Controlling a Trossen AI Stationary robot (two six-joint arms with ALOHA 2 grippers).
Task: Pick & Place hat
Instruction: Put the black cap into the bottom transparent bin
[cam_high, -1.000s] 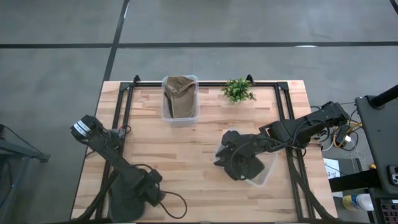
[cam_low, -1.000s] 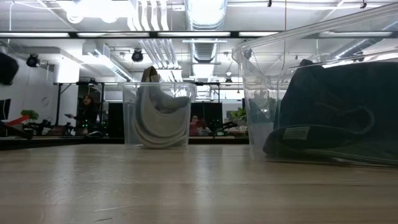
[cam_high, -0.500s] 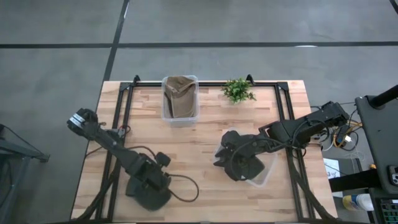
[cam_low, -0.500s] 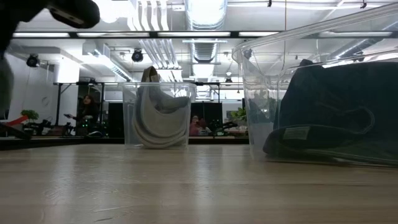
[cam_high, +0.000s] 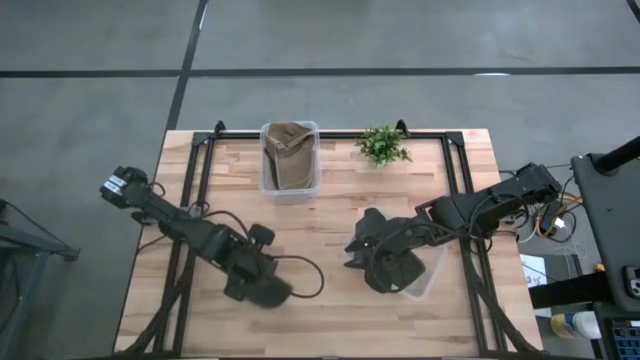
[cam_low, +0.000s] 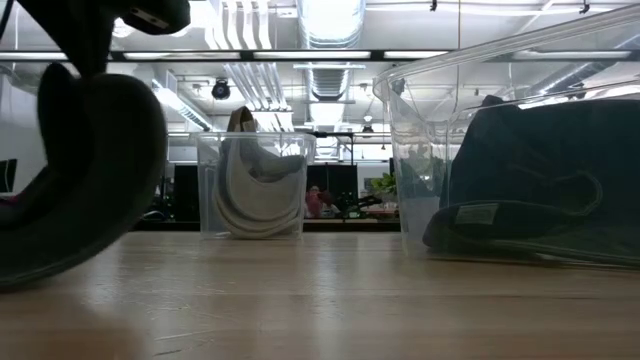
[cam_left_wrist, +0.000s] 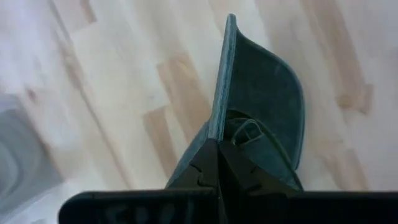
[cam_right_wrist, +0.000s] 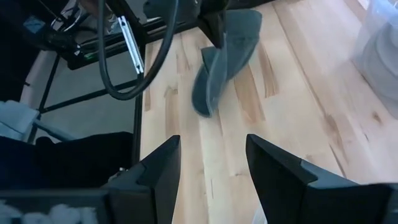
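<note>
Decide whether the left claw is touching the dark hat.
Touching. The left wrist view shows the left claw shut on the dark hat's edge, with the hat hanging from it over the table.

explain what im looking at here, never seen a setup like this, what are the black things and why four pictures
The black things are two robot arms at a wooden table. One picture looks straight down on it, one looks level across the tabletop, and two come from cameras on the arms' wrists.

The left hand is shut on a dark hat, carrying it over the table; the overhead picture shows that hat near the front. The right hand is open, over a clear bin that holds another dark hat.

At the back stand a second clear bin with a tan hat in it, and a small green plant.
</note>
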